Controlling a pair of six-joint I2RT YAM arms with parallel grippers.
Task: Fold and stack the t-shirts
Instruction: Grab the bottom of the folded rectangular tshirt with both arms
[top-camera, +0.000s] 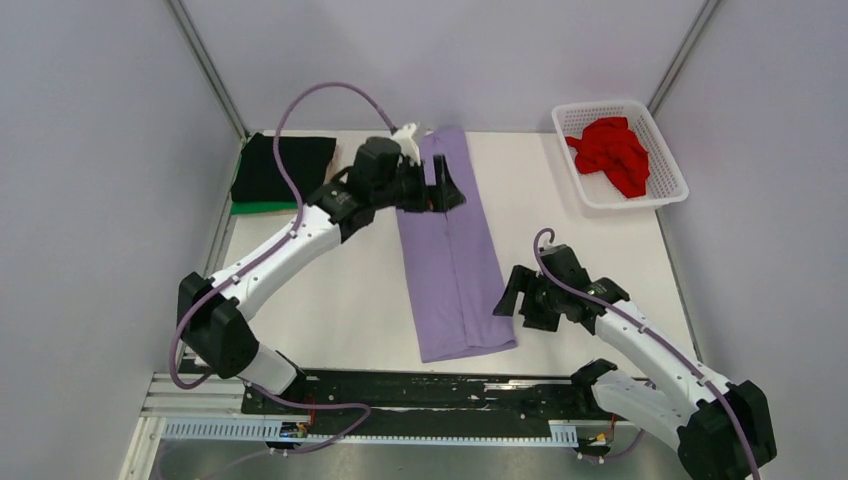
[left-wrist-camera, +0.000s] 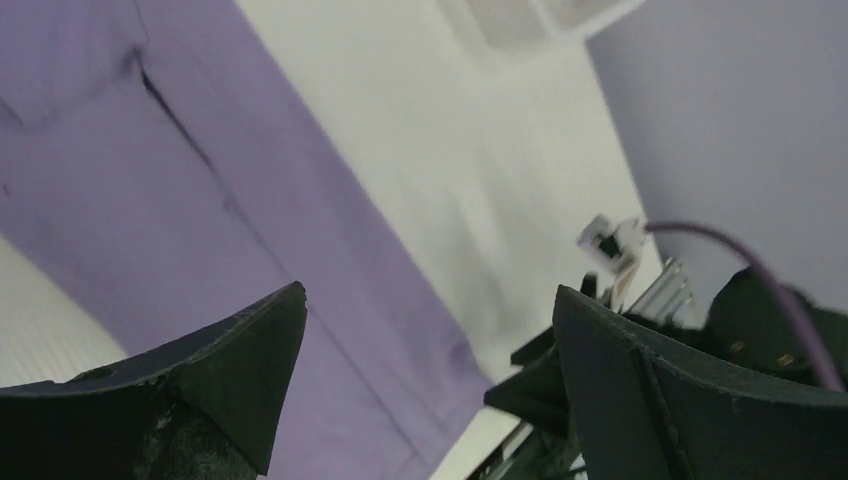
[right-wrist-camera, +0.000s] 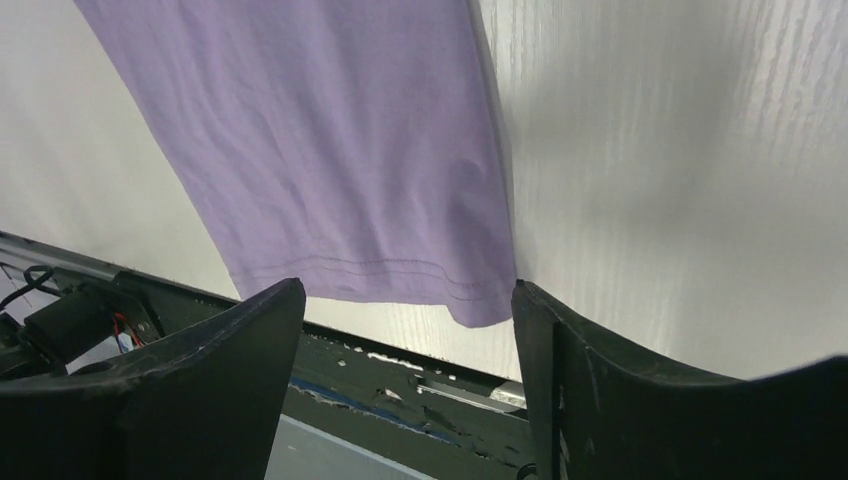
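The lavender t-shirt (top-camera: 452, 262) lies folded into a long narrow strip down the middle of the table; it also shows in the left wrist view (left-wrist-camera: 150, 180) and the right wrist view (right-wrist-camera: 330, 150). My left gripper (top-camera: 447, 190) is open and empty above the strip's upper part. My right gripper (top-camera: 512, 298) is open and empty beside the strip's lower right edge. The black t-shirt (top-camera: 283, 166) lies folded on the green t-shirt (top-camera: 262, 208) at the back left. The red t-shirt (top-camera: 612, 152) is bunched in the white basket (top-camera: 668, 170).
The basket stands at the back right corner. The black mounting rail (top-camera: 430, 392) runs along the near table edge, also seen in the right wrist view (right-wrist-camera: 400, 380). Grey walls close in the table on three sides.
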